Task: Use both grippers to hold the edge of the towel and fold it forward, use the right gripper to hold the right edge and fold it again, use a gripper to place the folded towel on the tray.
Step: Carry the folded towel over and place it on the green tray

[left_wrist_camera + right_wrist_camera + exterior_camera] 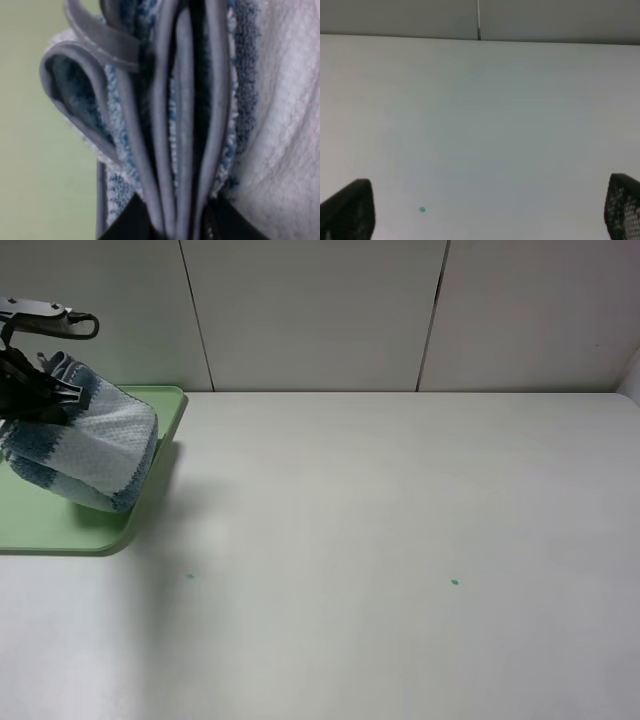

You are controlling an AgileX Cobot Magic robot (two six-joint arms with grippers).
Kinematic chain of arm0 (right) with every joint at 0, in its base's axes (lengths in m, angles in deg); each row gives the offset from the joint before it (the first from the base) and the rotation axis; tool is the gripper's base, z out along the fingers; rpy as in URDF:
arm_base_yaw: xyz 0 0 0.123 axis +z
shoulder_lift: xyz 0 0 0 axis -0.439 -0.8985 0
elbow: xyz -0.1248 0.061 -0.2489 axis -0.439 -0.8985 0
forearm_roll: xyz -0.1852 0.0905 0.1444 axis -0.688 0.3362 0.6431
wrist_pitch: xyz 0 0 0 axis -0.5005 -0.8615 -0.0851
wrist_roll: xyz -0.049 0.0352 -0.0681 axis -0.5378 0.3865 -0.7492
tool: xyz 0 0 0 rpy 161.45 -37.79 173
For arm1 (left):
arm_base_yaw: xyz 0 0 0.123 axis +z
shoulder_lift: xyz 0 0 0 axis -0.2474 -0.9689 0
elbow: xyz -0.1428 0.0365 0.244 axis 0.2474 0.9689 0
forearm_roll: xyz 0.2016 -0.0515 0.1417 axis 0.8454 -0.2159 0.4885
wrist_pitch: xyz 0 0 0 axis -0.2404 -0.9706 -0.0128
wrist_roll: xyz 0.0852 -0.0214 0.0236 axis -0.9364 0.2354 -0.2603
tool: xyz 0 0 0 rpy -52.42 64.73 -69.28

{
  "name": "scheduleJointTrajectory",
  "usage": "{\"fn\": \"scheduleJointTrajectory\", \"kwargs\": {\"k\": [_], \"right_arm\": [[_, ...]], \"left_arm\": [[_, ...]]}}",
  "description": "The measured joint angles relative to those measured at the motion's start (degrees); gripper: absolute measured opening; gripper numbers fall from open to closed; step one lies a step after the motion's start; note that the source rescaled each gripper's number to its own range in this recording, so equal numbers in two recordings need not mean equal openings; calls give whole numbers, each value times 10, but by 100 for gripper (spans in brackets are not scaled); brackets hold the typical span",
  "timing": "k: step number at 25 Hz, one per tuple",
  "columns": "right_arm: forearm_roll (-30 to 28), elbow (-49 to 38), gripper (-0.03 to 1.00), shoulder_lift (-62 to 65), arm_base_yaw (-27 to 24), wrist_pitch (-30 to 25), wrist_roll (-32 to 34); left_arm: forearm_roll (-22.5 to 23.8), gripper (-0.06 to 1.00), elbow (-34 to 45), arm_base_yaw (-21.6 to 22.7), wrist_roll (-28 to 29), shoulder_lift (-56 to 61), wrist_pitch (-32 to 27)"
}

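You are on the last step: over the flat light-green plastic tray [150, 495] at the white table's [400, 540] far-left corner, the left gripper [172, 225] is clenched on the stacked grey hems of the folded blue-grey and white striped waffle towel [95, 455], which sags toward the tray. Next, I judge, you lower and let go. The right gripper [485, 210] is released and empty; the frame edge crops the left arm and tray.
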Motion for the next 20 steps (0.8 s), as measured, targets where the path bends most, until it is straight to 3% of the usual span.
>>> {"fn": "scheduleJointTrajectory", "kwargs": {"k": [5,20], "right_arm": [[0,0,100,0,0,0,0],[0,0,100,0,0,0,0]], "left_arm": [[15,11,6,25,-18,-11,18],[16,15,29,29,-39,-56,69]]}}
